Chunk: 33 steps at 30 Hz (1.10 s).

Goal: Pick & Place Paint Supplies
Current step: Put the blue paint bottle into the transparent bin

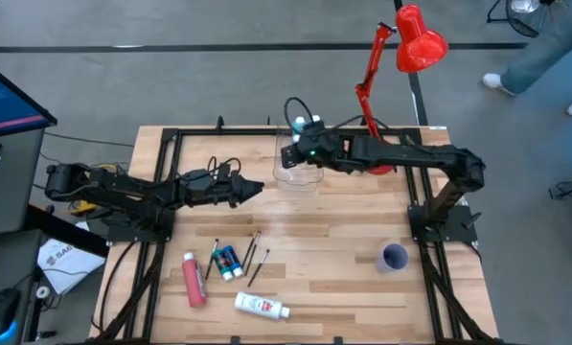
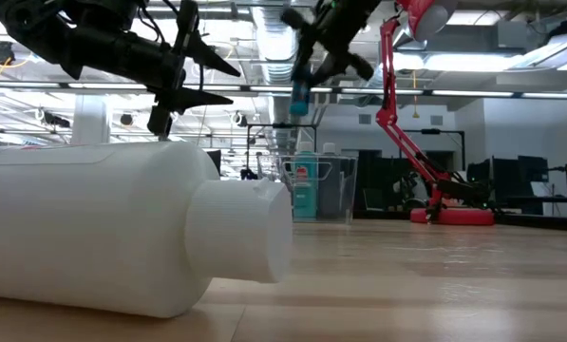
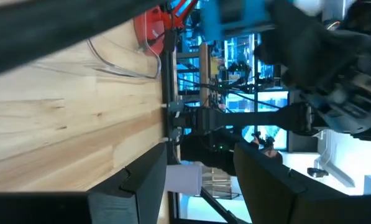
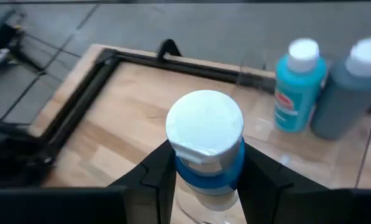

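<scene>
We see the right gripper [image 4: 202,163] clamped on a small blue plastic bottle with a white cap [image 4: 205,140], held above the clear see-through box [image 1: 299,168], where a teal bottle [image 4: 299,87] and a grey bottle [image 4: 346,90] stand. The left gripper [image 1: 252,189] hovers empty nearby, fingers apart.

Right arm stretched across the table's far side, right gripper [image 1: 300,142] raised, fingers clamped on a white-capped blue bottle [image 4: 205,146], left arm reaching toward centre, left gripper [image 1: 255,188] raised, fingers parted, empty
</scene>
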Each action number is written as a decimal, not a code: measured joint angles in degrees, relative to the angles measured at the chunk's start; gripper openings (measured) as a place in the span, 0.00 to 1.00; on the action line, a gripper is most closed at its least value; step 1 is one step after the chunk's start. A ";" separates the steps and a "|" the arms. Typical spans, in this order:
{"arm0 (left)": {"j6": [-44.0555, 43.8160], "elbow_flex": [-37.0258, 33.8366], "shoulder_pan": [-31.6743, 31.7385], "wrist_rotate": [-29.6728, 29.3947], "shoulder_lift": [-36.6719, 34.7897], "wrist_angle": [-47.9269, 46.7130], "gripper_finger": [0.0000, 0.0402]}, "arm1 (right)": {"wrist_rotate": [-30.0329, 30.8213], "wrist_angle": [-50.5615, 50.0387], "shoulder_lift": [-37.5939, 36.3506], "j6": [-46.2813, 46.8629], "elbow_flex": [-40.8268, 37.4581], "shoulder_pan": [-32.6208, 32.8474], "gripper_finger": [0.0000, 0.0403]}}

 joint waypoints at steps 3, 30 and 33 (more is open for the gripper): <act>1.78 0.00 -0.53 0.01 0.00 0.20 0.45 | 2.29 -1.08 2.48 2.14 0.00 -0.02 0.31; 4.10 0.00 -6.81 -0.18 0.00 0.07 0.45 | 16.67 -3.55 15.04 13.73 0.04 -5.13 0.31; 4.10 0.00 -6.95 -0.17 0.00 0.05 0.45 | 16.41 -3.22 15.57 12.30 0.00 -5.89 0.31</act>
